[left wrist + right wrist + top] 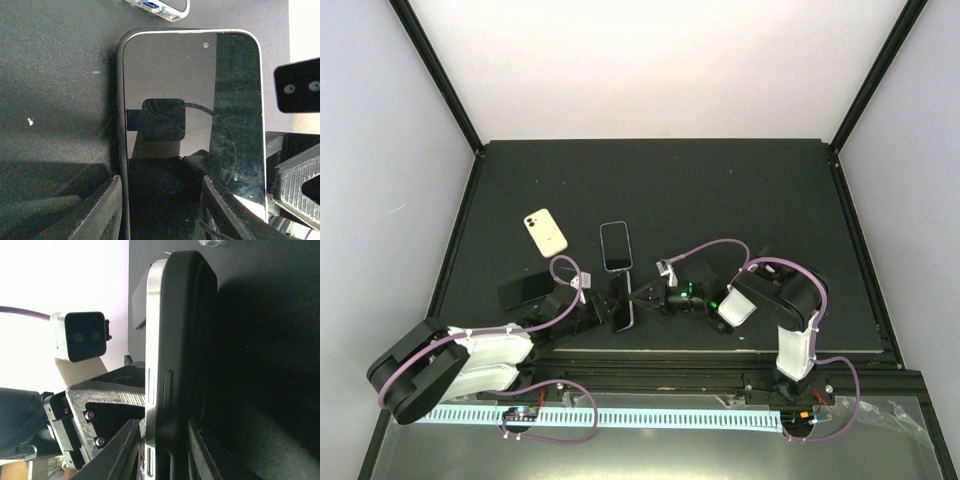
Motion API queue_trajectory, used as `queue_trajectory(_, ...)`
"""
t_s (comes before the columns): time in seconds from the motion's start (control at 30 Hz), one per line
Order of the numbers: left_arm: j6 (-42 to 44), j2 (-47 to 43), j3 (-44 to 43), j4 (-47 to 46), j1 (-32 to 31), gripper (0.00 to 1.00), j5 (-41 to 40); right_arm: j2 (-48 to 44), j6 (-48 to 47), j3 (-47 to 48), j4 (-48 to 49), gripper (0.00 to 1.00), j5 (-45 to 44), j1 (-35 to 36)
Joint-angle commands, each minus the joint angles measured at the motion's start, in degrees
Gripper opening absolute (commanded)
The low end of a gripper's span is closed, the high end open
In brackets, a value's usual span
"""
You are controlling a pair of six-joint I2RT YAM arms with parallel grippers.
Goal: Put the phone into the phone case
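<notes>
A phone with a dark screen and silver rim (pixel 170 90) stands on edge between my two grippers near the table's front (pixel 621 312). The right wrist view shows it edge-on (pixel 154 340), with a black phone case (pixel 192 340) against its back. My right gripper (pixel 160 452) is shut across the phone and case together, one finger (pixel 117 452) on the screen side and the other on the case side; it also shows in the top view (pixel 645 297). My left gripper (pixel 160 210) is partly open at the screen, its fingers (pixel 102 212) apart; it shows in the top view (pixel 603 312).
A cream phone lies at the back left. A clear-rimmed blue phone-shaped item (pixel 616 246) lies beyond the held phone and shows in the left wrist view (pixel 160 7). A flat black item (pixel 525 290) lies left of my left gripper.
</notes>
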State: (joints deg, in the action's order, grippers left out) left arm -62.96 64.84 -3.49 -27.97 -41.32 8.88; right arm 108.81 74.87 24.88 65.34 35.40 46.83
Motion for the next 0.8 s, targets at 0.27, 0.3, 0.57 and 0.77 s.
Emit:
queue_trajectory(0.27, 1.09, -0.51, 0.05, -0.35, -0.78, 0.45, 3.77, -0.87, -3.62, 3.94, -2.98, 0.19, 4.24, 1.69)
queue_trajectory(0.3, 1.08, -0.64, 0.06, -0.27, -0.79, 0.45, 3.75, -1.0, -3.92, 4.02, -3.49, 0.17, 4.09, 1.7)
queue_trajectory(0.57, 0.94, -0.83, 0.12, 0.75, -0.78, 0.44, 3.49, -4.3, -9.16, 3.92, -13.17, 0.03, 0.54, 1.7)
queue_trajectory(0.77, 0.73, -0.81, -0.01, 1.0, -0.78, 0.44, 3.58, -5.47, -10.97, 4.76, -16.19, 0.28, 0.69, 1.75)
